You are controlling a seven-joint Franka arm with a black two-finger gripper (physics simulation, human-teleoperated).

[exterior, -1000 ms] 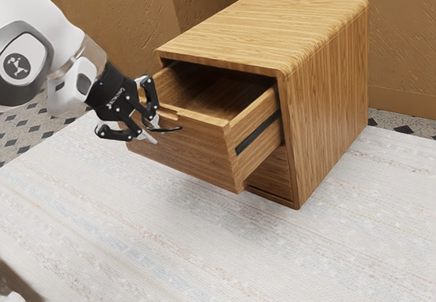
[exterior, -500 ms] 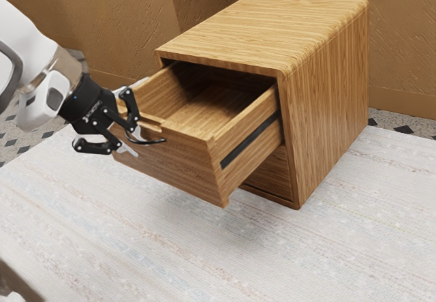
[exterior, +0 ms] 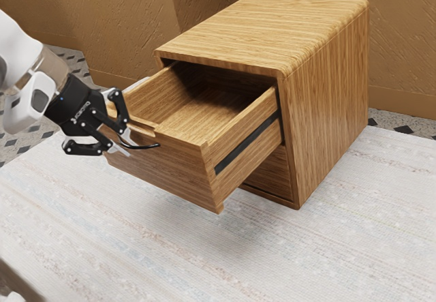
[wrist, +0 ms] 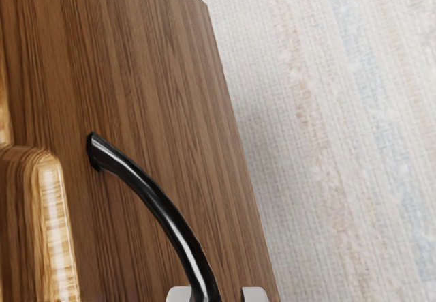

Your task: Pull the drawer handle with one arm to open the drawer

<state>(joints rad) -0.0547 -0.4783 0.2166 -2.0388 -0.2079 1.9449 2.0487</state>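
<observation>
A wooden cabinet (exterior: 325, 91) stands on a pale rug. Its upper drawer (exterior: 178, 163) is pulled well out, and its inside is bare. A thin black curved handle (exterior: 142, 146) sits on the drawer front. My black gripper (exterior: 122, 142) comes in from the exterior view's left and is shut on that handle. In the wrist view the handle (wrist: 151, 202) arcs across the drawer front (wrist: 136, 70) and runs down between my two pale fingertips (wrist: 179, 294).
The pale woven rug (exterior: 286, 247) covers the floor in front of the cabinet, seen also in the wrist view as the rug (wrist: 340, 145). A lower drawer front (exterior: 272, 176) stays flush. Brown walls (exterior: 102, 16) stand behind, with tiled floor (exterior: 20, 128) at the left.
The drawer has slid further out of the cabinet toward the exterior view's left, and my gripper has moved left with the handle held in it.
</observation>
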